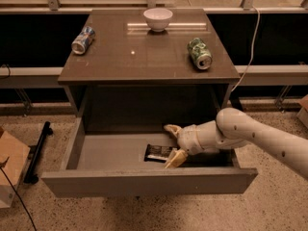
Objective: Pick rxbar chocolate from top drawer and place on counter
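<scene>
The top drawer (144,182) is pulled out in front of the cabinet. The rxbar chocolate (158,152), black with a white label patch, lies flat on the drawer floor right of centre. My gripper (172,144) reaches into the drawer from the right, its two tan fingers spread open. One finger (172,129) is behind the bar's right end, the other (175,160) in front of it. The bar's right end sits between them. The counter (144,57) is the glossy brown tabletop above.
On the counter stand a white bowl (158,18) at the back centre, a crushed blue can (83,39) at the left and a crushed green can (199,53) at the right. A cardboard box (9,170) sits on the floor at the left.
</scene>
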Action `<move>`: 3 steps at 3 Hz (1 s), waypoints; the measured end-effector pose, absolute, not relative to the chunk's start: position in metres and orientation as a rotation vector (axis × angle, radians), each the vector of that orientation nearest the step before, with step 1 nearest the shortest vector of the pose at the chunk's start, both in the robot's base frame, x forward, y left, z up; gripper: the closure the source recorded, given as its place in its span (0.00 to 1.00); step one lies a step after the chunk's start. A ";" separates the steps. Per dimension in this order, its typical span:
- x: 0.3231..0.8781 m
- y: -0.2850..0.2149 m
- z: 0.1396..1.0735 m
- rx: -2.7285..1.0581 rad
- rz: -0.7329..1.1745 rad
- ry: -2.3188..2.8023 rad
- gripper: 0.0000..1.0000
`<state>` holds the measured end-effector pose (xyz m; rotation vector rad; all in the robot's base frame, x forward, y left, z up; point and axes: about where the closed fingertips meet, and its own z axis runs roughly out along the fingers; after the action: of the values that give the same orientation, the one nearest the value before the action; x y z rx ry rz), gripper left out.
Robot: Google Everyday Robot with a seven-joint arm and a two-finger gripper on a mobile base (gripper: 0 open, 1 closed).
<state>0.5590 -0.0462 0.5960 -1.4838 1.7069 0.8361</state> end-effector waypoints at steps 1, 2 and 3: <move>0.557 -0.048 0.594 -1.459 0.829 1.714 0.18; 0.552 -0.047 0.596 -1.461 0.821 1.725 0.43; 0.548 -0.041 0.602 -1.478 0.823 1.710 0.72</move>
<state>0.5482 -0.0410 0.6023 -1.4779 1.7103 0.8229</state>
